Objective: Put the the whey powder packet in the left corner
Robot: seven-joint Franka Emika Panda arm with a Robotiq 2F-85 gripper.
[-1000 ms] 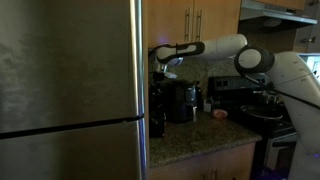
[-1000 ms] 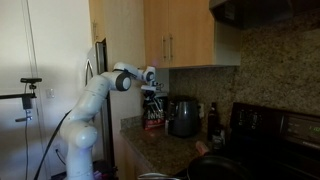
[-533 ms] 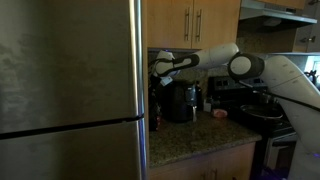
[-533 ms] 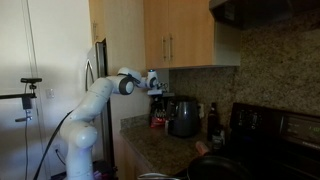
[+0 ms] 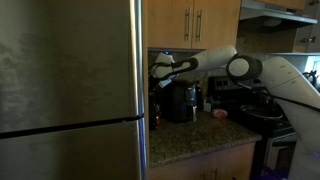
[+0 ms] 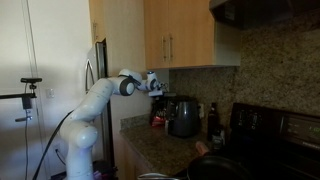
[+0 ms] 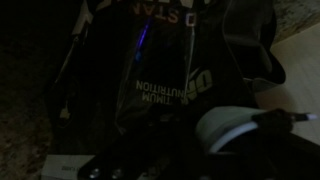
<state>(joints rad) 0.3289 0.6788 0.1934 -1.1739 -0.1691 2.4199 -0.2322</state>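
The whey powder packet (image 5: 156,104) is a tall dark pouch that hangs or stands at the fridge's side in the left corner (image 5: 152,128) of the granite counter. Its red-orange marking shows in an exterior view (image 6: 157,120). My gripper (image 5: 160,70) is at the packet's top and is opening; it also shows in the other exterior view (image 6: 155,86). In the wrist view the dark glossy packet (image 7: 160,80) with white upside-down lettering fills the picture, and the jaws are too dark to make out.
The black air fryer (image 5: 182,102) stands right beside the packet, and shows too in an exterior view (image 6: 183,117). The steel fridge (image 5: 70,90) walls the corner. Wooden cabinets (image 5: 195,22) hang overhead. A stove with a pan (image 6: 215,165) lies further along the counter.
My gripper has moved in toward the corner next to the fridge, taking the packet with it. In the last half second it kept moving.
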